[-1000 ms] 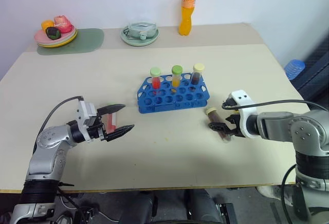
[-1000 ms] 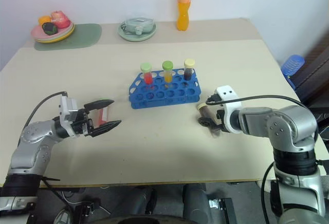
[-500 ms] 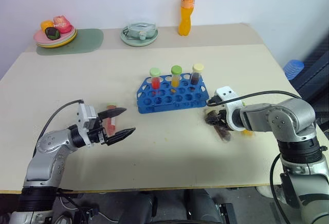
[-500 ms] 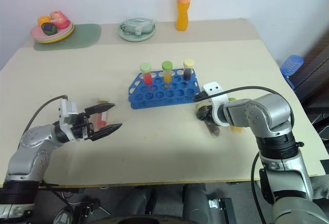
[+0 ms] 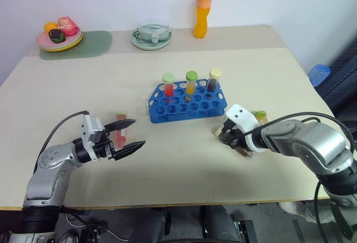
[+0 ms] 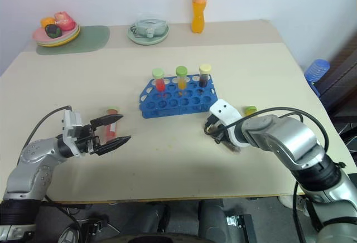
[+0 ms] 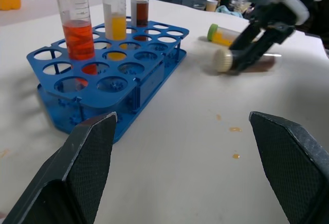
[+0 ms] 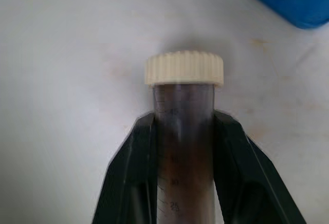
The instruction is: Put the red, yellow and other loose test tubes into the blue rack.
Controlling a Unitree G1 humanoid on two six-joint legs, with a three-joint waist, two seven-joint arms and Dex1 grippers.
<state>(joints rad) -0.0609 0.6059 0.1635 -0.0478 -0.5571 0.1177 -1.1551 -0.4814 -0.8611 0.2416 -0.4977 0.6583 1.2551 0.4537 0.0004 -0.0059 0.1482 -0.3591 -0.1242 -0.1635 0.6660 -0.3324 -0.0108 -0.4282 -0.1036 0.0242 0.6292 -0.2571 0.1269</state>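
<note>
Gripping the brown tube [image 8: 184,131] below its cream cap, our right gripper [image 5: 237,141] is clamped at the blue rack [image 5: 188,105]'s 4 o'clock, for lifting upright | left gripper [image 5: 127,137] spread wide, empty, red tube [image 5: 120,129] just behind | yellow tube [image 5: 260,117] lying loose at rack's 3 o'clock.

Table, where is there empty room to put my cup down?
The table lies bare between the blue rack and the far dishes, and along the near edge between both end effectors. It's crowded beside the rack's right end, where the right end effector grips a brown tube.
</note>
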